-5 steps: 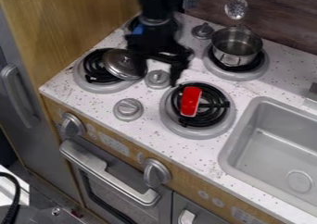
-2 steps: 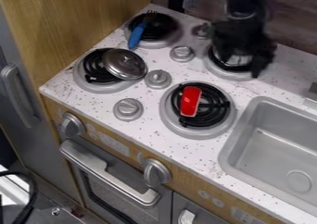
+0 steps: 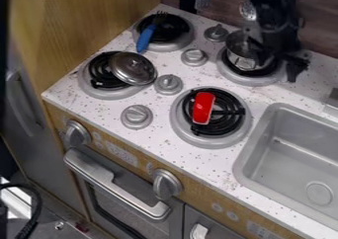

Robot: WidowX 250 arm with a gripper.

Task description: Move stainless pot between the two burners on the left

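My gripper (image 3: 280, 66) is over the right side of the back right burner, its fingers apart, one by the pot's right side and the other further right above the counter. The stainless pot (image 3: 241, 52) stands upright on that burner, its right part hidden behind the gripper. Whether the near finger touches the pot, I cannot tell. On the left are two burners: the back left burner (image 3: 180, 44) has a blue-handled fork (image 3: 145, 37) on it, and the front left burner (image 3: 100, 91) carries a tilted silver lid (image 3: 133, 68).
A red object (image 3: 202, 107) lies on the front right burner (image 3: 214, 140). Knobs stand between the burners, among them one (image 3: 194, 57) and another (image 3: 168, 84). The sink (image 3: 258, 129) is at the right, a wooden wall (image 3: 92, 16) at the left.
The gripper has moved right from near the left burners to the pot, then slightly further right, uncovering the pot's left part. The pot has not visibly moved.
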